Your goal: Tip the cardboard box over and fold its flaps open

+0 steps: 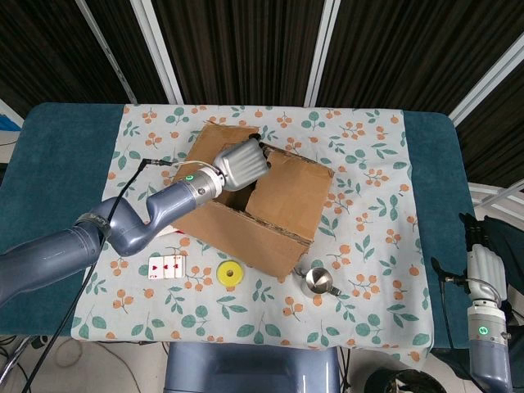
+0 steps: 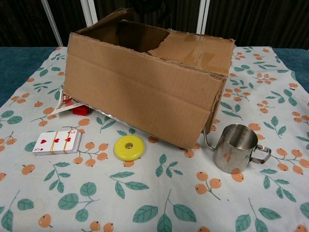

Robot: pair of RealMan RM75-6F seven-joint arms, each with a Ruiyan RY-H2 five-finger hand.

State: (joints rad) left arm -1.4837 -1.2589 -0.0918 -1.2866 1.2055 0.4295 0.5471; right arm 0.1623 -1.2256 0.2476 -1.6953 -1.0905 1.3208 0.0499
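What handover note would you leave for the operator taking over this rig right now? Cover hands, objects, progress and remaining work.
Left hand: over the cardboard box at its far top edge; its grip cannot be made out.
Right hand: idle beside the table's right edge, holding nothing.
Box: mid-table, top up, one flap still lying flat, the left part open.
Done: top partly opened.
Left: tip the box over and fold the flaps open.

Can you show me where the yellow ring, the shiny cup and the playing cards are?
yellow ring (image 2: 129,147), chest view, on its flat rim.
shiny cup (image 2: 233,151), chest view, on its side wall.
playing cards (image 2: 57,142), chest view, on the top card.
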